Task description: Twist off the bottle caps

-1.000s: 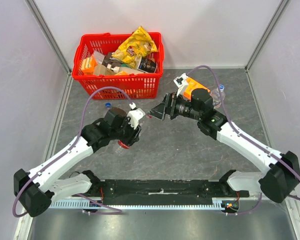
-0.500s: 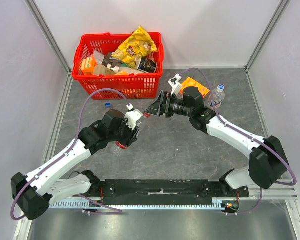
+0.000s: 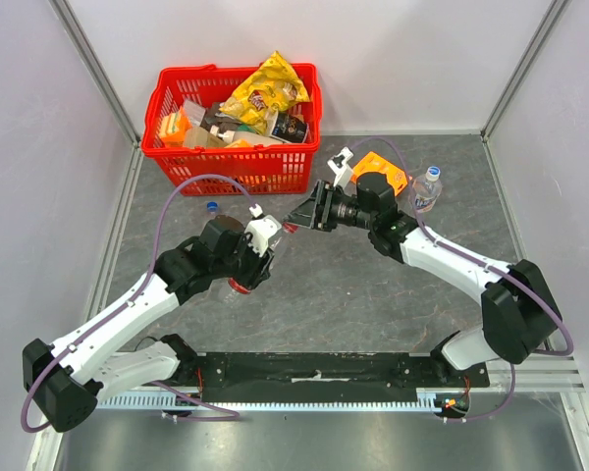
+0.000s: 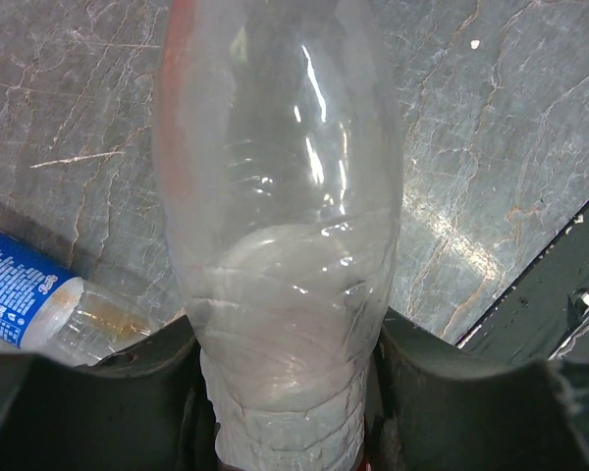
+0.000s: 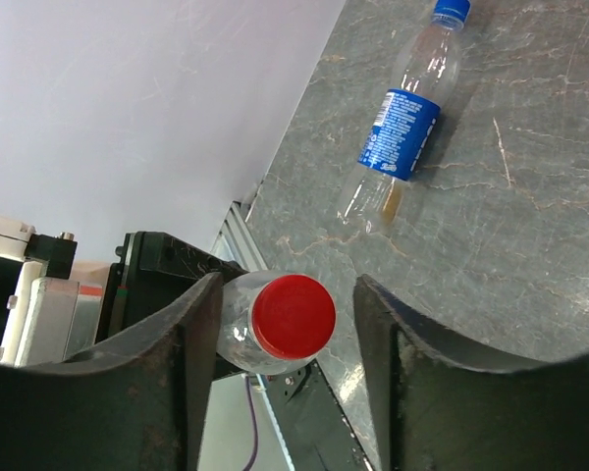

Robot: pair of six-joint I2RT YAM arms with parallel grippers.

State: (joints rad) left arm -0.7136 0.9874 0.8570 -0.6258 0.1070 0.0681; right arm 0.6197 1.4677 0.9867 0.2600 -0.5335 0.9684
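Observation:
My left gripper (image 4: 285, 334) is shut on the body of a clear bottle (image 4: 275, 196) with a red label, holding it off the table. Its neck points up and right towards the right arm. The bottle's red cap (image 5: 293, 315) sits between the fingers of my right gripper (image 5: 287, 285), which is open, with a gap on each side of the cap. From above, the right gripper (image 3: 304, 217) meets the cap (image 3: 289, 227) just beyond the left gripper (image 3: 260, 243). A blue-labelled bottle (image 5: 398, 132) with a blue cap (image 5: 452, 10) lies on the table below.
A red basket (image 3: 234, 169) full of groceries stands at the back left. An orange box (image 3: 381, 167) lies behind the right arm, and a third clear bottle (image 3: 427, 189) stands upright beside it. The black rail (image 3: 314, 371) runs along the near edge.
The right gripper has moved left onto the red cap, and its jaws have narrowed around it. The left arm and its bottle have stayed put.

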